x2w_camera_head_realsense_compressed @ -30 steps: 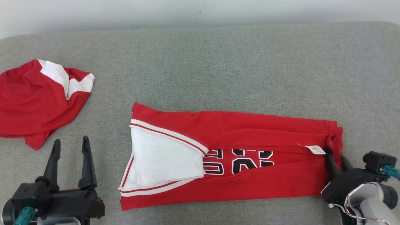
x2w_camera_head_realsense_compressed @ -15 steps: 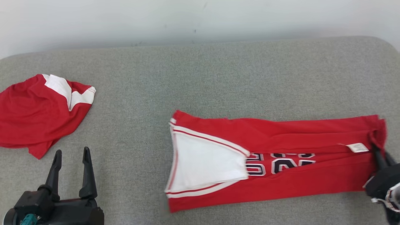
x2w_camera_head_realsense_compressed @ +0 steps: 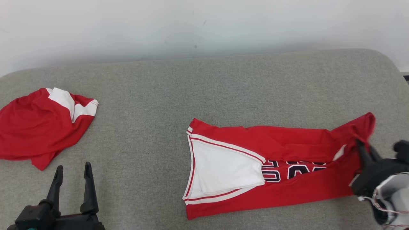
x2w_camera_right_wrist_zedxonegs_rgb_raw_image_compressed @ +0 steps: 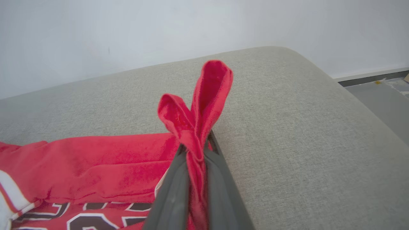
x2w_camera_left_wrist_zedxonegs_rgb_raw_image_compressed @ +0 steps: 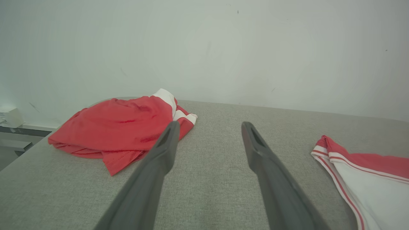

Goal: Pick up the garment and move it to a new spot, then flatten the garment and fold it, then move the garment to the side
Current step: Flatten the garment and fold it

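Right gripper [x2w_camera_head_realsense_compressed: 364,144]: the jaws are pinched shut on the right-hand end of the red jersey [x2w_camera_head_realsense_compressed: 287,143]. A bunched loop of cloth stands up past the fingertips, at the right edge of the head view.
Left gripper [x2w_camera_head_realsense_compressed: 73,166]: the jaws are spread wide and hold nothing. They hang over bare bench [x2w_camera_head_realsense_compressed: 223,83] at the lower left of the head view.
Jersey: it lies right of centre as a long narrow strip across the grey fabric-covered bench. Its left end shows a white panel with striped trim, and the dark numerals are half hidden under a fold. The gripped end is raised and the rest lies flat.
Other garment [x2w_camera_head_realsense_compressed: 35,127]: a crumpled red and white piece at the left edge, well apart from the jersey.
Done, as it looks: the pick-up and move, the flattening, and a lengthwise fold.
Left, as it looks: a crosswise fold, then the shift to the side. Whether the lifted end begins a fold or a drag cannot be told.
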`<state>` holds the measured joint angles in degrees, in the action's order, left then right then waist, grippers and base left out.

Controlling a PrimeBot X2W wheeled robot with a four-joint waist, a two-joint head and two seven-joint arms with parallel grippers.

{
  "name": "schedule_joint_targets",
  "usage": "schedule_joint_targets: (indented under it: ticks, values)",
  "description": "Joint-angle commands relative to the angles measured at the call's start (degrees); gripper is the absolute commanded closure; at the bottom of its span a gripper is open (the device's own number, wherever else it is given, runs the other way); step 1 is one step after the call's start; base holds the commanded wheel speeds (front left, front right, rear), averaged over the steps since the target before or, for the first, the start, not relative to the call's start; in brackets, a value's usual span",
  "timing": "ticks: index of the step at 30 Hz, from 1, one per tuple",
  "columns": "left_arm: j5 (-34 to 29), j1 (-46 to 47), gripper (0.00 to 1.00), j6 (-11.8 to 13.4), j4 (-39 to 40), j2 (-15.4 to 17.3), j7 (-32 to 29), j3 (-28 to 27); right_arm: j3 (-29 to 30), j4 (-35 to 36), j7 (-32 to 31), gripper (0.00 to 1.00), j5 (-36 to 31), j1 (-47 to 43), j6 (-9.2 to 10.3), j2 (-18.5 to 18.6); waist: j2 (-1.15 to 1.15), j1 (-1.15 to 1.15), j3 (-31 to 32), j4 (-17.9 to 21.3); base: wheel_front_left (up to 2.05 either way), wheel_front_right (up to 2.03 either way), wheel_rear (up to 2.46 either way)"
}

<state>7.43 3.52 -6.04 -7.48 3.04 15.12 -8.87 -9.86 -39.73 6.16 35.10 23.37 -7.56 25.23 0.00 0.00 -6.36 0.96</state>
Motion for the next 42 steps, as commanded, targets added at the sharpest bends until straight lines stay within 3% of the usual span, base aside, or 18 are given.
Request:
schedule_joint_targets:
  ticks: [1, 17, 26, 31, 34, 35, 36, 42]
  values:
    - [-0.18, -0.69, 0.0, 0.12, -0.07, -0.04, 0.02, -0.32, -1.25, 1.43, -0.24, 1.0, -0.58, -0.52, 0.16, -1.01, 0.0, 0.0, 0.28, 0.12, 0.0, 0.0, 0.0]
    - [0.64, -0.72, 0.0, 0.36, -0.89, -0.16, 0.03, 0.77, -14.5, 14.38, -3.28, 1.0, -1.67, 0.4, 0.16, -11.61, 0.0, 0.0, 0.01, -1.69, 0.0, 0.0, 0.0]
    - [1.13, 0.48, 0.0, 0.78, -1.46, -0.15, 0.02, 1.7, -19.97, 13.33, -2.9, 1.0, -1.33, 2.54, 0.16, -18.72, 0.0, 0.0, -0.94, -3.16, 0.0, 0.0, 0.0]
    - [1.45, 1.62, 0.0, 1.0, -1.98, -0.14, 0.02, 2.7, -23.02, 8.95, -1.61, 1.0, -0.39, 4.62, 0.16, -21.29, 0.0, 0.0, -1.62, -4.36, 0.0, 0.0, 0.0]
    - [1.61, 2.05, 0.0, 0.94, -2.12, -0.15, 0.03, 2.88, -24.41, 7.14, 0.07, 0.25, 0.23, 5.65, 0.16, -21.89, 0.0, 0.0, -1.77, -4.66, 0.0, 0.0, 0.0]
    - [1.61, 2.05, 0.0, 0.94, -2.12, -0.15, 0.03, 2.88, -24.41, 7.14, 0.07, 0.25, 0.23, 5.65, 0.16, -21.89, 0.0, 0.0, -1.77, -4.66, 0.0, 0.0, 0.0]
    - [1.66, 2.02, 0.0, 0.99, -2.19, -0.14, 0.02, 2.88, -24.73, 6.74, 0.95, 0.03, 0.28, 5.93, 0.15, -21.96, 0.0, 0.0, -1.78, -4.68, 0.0, 0.0, 0.0]
    - [1.6, 1.51, 0.0, 1.33, -2.3, -0.15, 0.02, 2.47, -24.3, 5.57, 5.89, 0.0, 0.54, 7.92, 0.16, -21.71, 0.0, 0.0, -1.43, -3.74, 0.0, 0.0, 0.0]
